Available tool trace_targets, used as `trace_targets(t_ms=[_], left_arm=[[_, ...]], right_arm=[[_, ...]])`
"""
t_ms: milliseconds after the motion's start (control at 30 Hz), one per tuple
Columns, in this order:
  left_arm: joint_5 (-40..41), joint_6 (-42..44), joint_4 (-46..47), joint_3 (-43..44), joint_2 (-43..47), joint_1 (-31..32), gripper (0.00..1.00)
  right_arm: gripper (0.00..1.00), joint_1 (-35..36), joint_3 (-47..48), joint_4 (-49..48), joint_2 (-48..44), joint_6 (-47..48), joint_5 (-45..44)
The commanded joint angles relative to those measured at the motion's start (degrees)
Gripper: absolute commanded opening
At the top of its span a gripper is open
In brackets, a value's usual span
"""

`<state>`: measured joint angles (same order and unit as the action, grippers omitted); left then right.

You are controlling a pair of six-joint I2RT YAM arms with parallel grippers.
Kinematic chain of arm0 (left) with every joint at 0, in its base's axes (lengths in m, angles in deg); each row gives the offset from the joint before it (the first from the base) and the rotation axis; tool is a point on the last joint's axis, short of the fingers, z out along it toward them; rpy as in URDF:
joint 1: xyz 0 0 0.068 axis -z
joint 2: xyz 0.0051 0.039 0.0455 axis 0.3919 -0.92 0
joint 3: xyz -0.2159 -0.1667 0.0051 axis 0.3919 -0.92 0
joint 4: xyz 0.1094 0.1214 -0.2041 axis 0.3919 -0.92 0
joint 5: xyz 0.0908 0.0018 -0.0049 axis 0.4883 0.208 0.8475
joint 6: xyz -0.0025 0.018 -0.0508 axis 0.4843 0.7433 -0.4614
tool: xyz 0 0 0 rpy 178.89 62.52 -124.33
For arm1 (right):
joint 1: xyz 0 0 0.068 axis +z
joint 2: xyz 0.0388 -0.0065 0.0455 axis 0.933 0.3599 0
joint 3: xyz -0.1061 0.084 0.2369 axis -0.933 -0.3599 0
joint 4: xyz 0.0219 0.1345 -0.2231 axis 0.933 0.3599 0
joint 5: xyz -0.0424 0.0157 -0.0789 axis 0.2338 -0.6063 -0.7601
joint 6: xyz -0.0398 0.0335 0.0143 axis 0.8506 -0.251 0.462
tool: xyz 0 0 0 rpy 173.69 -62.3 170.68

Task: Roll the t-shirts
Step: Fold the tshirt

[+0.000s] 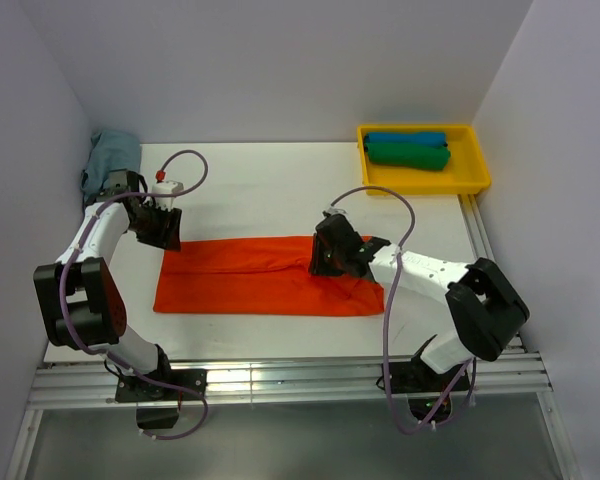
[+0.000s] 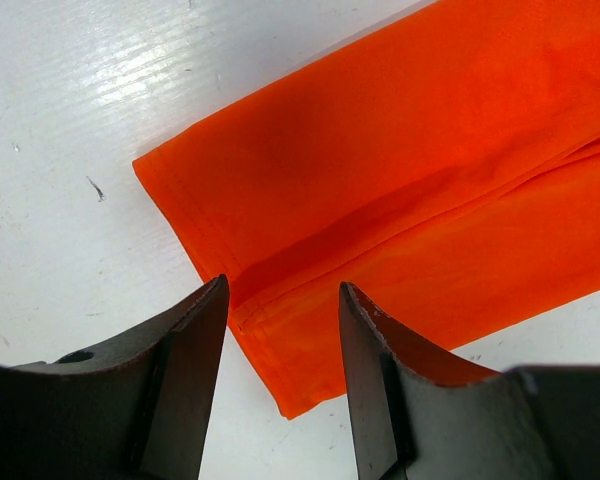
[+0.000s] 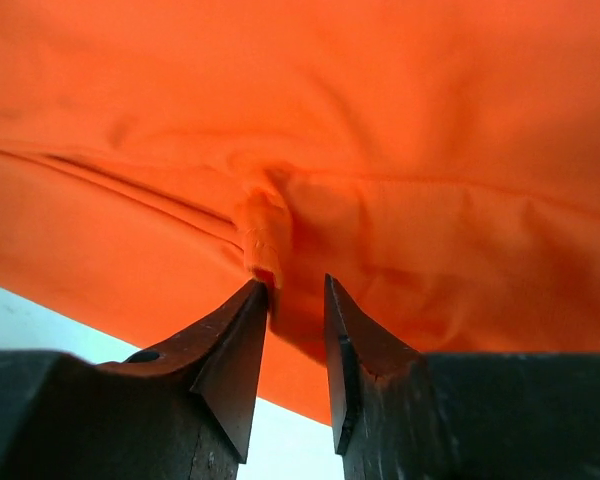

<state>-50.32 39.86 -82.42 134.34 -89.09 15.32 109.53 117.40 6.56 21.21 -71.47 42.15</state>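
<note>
The orange-red t-shirt (image 1: 250, 280) lies folded into a long flat strip across the middle of the table. My left gripper (image 1: 166, 238) hovers open over the strip's far left corner. In the left wrist view the shirt's end (image 2: 310, 200) lies flat between and beyond the open gripper (image 2: 283, 285). My right gripper (image 1: 322, 262) sits on the strip's right part. In the right wrist view the gripper (image 3: 295, 283) has its jaws close together on a bunched ridge of the shirt (image 3: 265, 225), with creases running to it.
A yellow tray (image 1: 475, 180) at the back right holds a rolled blue shirt (image 1: 405, 138) and a rolled green shirt (image 1: 408, 156). A crumpled grey-blue shirt (image 1: 110, 160) lies at the back left by the wall. The table's metal rail runs along the near edge.
</note>
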Motion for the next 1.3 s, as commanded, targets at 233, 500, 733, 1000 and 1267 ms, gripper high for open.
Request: trace_targets(t_ms=[233, 500, 733, 1000, 1267], left_arm=[[-1.1, 0.8, -0.3, -0.3, 2.0, 0.6, 0.53], [-0.8, 0.8, -0.4, -0.2, 2.3, 0.8, 0.53], [-1.0, 0.6, -0.4, 0.0, 2.0, 0.7, 0.53], [-0.8, 0.6, -0.7, 0.3, 2.2, 0.9, 0.53], [-0.6, 0.1, -0.3, -0.1, 2.0, 1.1, 0.53]], right_arm=[[0.36, 2.8, -7.1, -4.6, 0.7, -2.2, 0.5], [0.37, 3.1, -4.5, -0.1, -7.5, -3.4, -2.1], [0.2, 0.8, 1.3, 1.7, -5.6, -5.7, -4.8], [0.08, -2.0, 0.3, -7.9, 3.0, -8.4, 5.3], [0.03, -2.1, -4.2, -14.3, 12.0, -11.6, 7.8]])
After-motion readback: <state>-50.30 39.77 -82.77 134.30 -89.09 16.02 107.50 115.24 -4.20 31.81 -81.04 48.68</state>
